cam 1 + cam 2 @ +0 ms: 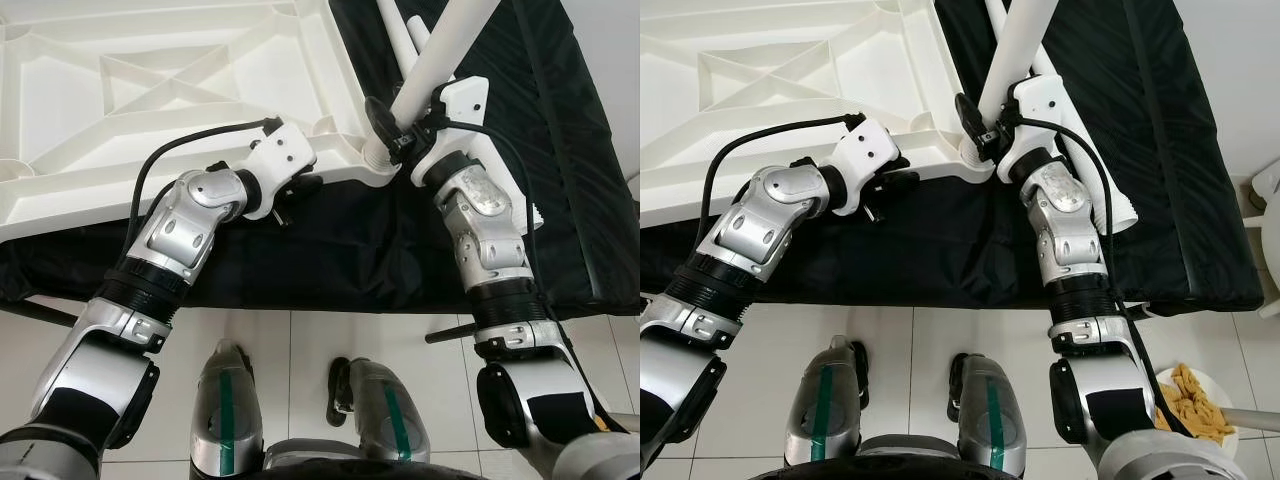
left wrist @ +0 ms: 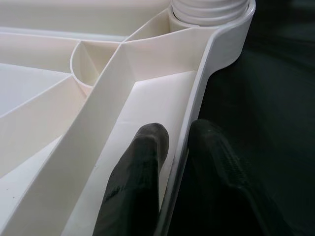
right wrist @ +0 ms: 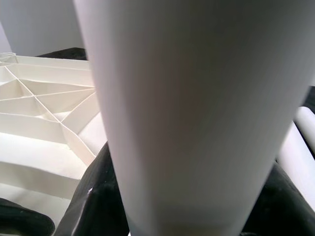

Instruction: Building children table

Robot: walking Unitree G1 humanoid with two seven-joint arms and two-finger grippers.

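Tabletop (image 1: 150, 90) smooth white plastic; leg (image 1: 445, 60) matt white; cloth (image 1: 340, 250) black, slightly shiny.

The upturned white plastic tabletop with ribbed underside (image 1: 150, 90) lies on a black fabric sheet (image 1: 350, 250), toward the robot's left. At its near right corner a long white plastic table leg (image 1: 440, 60) stands tilted in the corner socket (image 1: 378, 152). The right gripper (image 1: 390, 125) is around that leg just above the socket. The left gripper (image 2: 177, 147) pinches the tabletop's near rim, left of the socket. More white tube legs (image 1: 1110, 190) lie on the sheet to the right.
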